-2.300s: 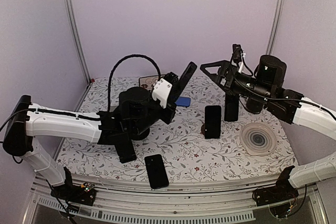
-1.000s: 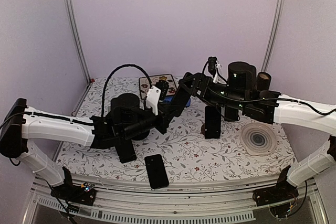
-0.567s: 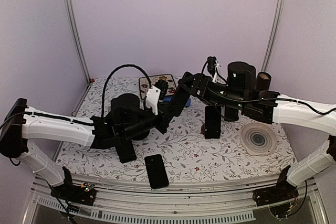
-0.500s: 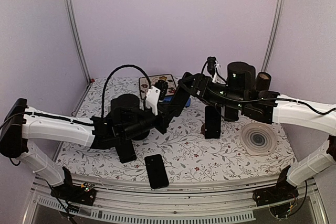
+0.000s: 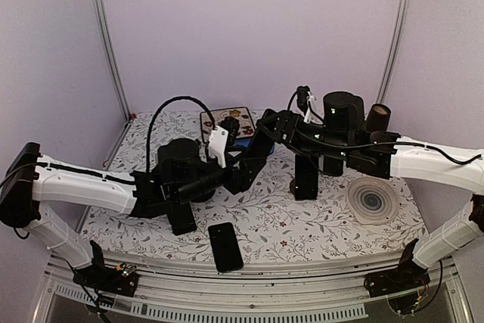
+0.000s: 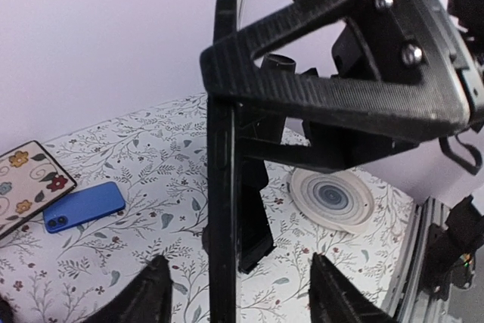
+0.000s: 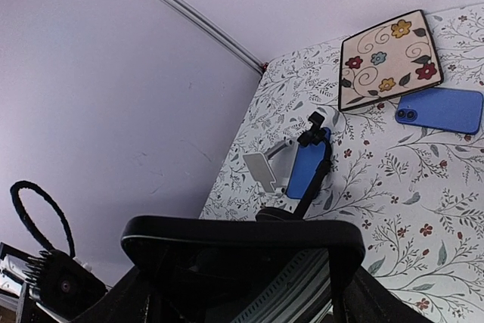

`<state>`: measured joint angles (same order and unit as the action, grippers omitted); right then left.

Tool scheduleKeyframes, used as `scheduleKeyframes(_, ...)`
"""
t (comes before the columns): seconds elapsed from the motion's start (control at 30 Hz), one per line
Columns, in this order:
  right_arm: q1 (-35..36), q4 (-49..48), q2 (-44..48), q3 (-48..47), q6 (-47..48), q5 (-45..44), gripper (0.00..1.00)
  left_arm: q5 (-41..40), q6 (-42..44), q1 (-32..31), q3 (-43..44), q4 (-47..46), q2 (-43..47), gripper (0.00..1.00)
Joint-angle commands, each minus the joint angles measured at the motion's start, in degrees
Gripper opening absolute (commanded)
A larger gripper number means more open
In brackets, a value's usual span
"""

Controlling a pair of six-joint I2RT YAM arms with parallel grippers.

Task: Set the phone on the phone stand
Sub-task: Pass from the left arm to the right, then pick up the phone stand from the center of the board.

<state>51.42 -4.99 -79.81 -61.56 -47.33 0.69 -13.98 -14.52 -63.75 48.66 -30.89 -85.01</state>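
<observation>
A black phone [image 5: 257,149] hangs tilted in the air over the middle of the table. My right gripper [image 5: 272,122] is shut on its upper end; in the right wrist view the phone [image 7: 242,232] spans the gap of that gripper [image 7: 242,281]. My left gripper [image 5: 243,174] is at the lower end. In the left wrist view the phone [image 6: 223,187] stands edge-on in the left gripper [image 6: 238,296], whose fingers [image 6: 151,296] are open and apart from it. The dark phone stand [image 5: 295,185] is to the right, with a black slab [image 5: 306,175] upright on it.
Another black phone [image 5: 225,246] lies flat near the front edge. A blue phone [image 6: 83,207] and a floral tile [image 6: 30,179] lie at the back. A round ringed dish [image 5: 372,200] sits on the right. A blue item on a small white holder [image 7: 302,166] stands behind the left arm.
The left jaws have opened off the phone's lower end. The right gripper moved in and closed on the upper end and now carries the phone.
</observation>
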Motion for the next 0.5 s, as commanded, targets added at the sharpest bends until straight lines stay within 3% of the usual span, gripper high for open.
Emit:
scheduleKeyframes(0.0,0.2,-1.7,0.8,-2.1,1.0,-1.7,0.2,0.1,-1.1,-0.2,-2.0,-0.9,1.8,0.69)
scheduleKeyframes(0.13,0.2,-0.7,0.8,-2.9,2.1,-2.5,0.2,0.0,-1.7,-0.2,-3.3,-0.4,2.9,0.86)
scheduleKeyframes(0.17,0.3,-0.4,0.8,-3.1,2.4,-2.7,0.15,0.1,-1.9,-0.2,-3.7,-0.3,3.2,0.9)
scheduleKeyframes(0.47,0.2,0.9,0.2,-4.1,5.1,-4.2,0.14,2.1,-3.0,-0.2,-5.8,2.8,6.4,0.94)
